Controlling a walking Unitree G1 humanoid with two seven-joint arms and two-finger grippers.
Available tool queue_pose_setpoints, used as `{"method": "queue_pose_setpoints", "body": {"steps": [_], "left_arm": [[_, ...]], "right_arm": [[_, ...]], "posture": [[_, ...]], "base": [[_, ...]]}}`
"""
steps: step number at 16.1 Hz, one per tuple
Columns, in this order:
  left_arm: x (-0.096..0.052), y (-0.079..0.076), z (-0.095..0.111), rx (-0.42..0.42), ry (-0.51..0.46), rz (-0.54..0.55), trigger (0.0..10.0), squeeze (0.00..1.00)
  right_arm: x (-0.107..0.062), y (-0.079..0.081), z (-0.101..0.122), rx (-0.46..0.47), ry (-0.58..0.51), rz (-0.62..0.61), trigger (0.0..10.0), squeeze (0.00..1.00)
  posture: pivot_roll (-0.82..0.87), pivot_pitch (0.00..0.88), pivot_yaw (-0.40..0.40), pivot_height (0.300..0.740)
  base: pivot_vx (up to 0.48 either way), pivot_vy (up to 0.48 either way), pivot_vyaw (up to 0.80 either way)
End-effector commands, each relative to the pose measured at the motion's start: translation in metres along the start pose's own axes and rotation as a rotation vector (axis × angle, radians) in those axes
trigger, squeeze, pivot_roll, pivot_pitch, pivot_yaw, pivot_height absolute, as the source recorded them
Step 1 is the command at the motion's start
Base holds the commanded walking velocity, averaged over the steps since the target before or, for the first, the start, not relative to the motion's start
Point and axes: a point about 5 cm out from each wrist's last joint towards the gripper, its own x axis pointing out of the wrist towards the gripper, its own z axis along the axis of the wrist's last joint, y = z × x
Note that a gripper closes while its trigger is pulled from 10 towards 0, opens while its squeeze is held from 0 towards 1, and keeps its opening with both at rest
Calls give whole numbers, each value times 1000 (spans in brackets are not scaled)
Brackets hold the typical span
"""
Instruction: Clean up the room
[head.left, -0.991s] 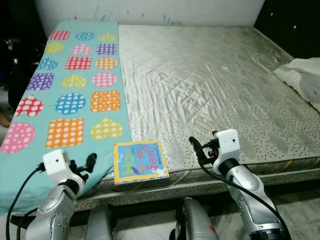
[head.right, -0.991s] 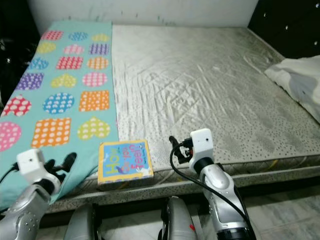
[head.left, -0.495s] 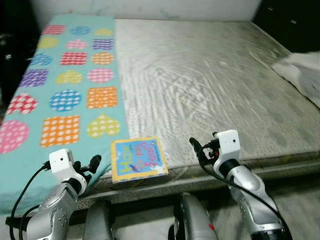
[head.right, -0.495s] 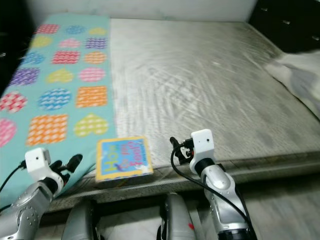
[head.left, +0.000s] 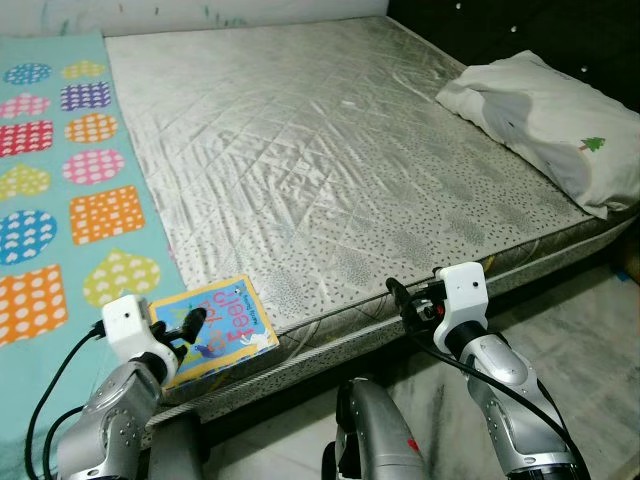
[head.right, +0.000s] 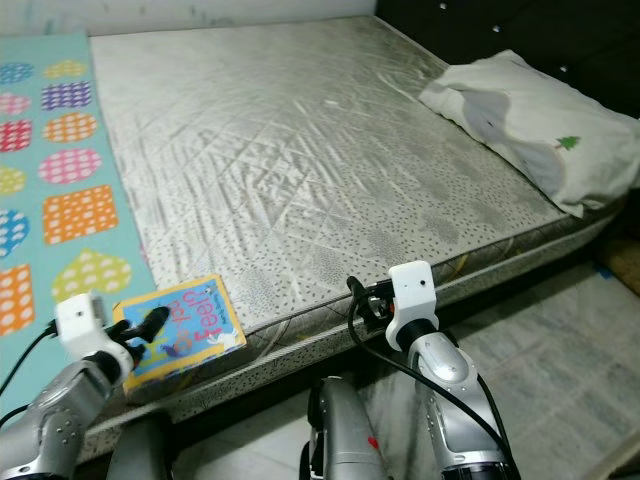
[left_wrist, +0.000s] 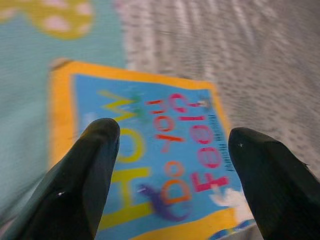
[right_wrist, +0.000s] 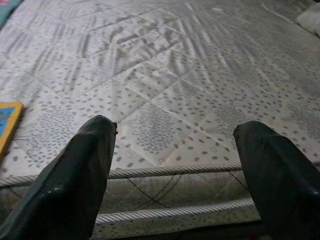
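A children's board book (head.left: 218, 337) with a yellow border and blue cover lies flat at the near edge of the mattress (head.left: 300, 160), beside the teal heart-patterned blanket (head.left: 60, 190). My left gripper (head.left: 185, 325) hovers just over the book's near left corner, open, with the cover (left_wrist: 170, 150) showing between its fingers (left_wrist: 85, 185). My right gripper (head.left: 400, 300) is held open at the mattress edge to the right of the book, with nothing between its fingers (right_wrist: 75, 185).
A white pillow (head.left: 540, 125) with a small tree print lies at the bed's near right corner. A dark headboard (head.left: 560, 30) runs behind it. Grey tiled floor (head.left: 590, 340) lies to the right of the bed. A corner of the book (right_wrist: 7, 125) appears in the right wrist view.
The whole view has swung to the right, bringing the pillow and floor into sight. My left gripper now sits closer over the book's corner. The book itself lies where it was.
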Motion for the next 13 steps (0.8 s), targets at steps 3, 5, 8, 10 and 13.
{"method": "queue_pose_setpoints", "body": {"steps": [3, 5, 8, 10, 13], "left_arm": [[-9, 9, 1, -49, -32, 77, 10000, 0], [-16, 16, -3, -75, -21, 110, 10000, 0], [-13, 27, -13, -164, 21, 142, 10000, 0], [-10, 37, -20, -217, 65, 159, 10000, 0], [-2, 47, -23, -215, 109, 150, 10000, 0]], "right_arm": [[-1, -4, 3, -10, -10, -15, 10000, 0], [-1, -4, 3, -12, -6, -14, 10000, 0], [1, -5, 3, -17, -6, -13, 10000, 0], [1, -6, 3, -22, -5, -17, 10000, 0], [0, -12, 4, -36, -3, -31, 10000, 0]], "posture": [[-125, 126, -74, 570], [-112, 130, -77, 570], [-114, 129, -79, 570], [-117, 130, -80, 570], [-131, 136, -79, 570]], "base": [[0, 0, 0], [0, 0, 0], [0, 0, 0], [0, 0, 0], [0, 0, 0]]}}
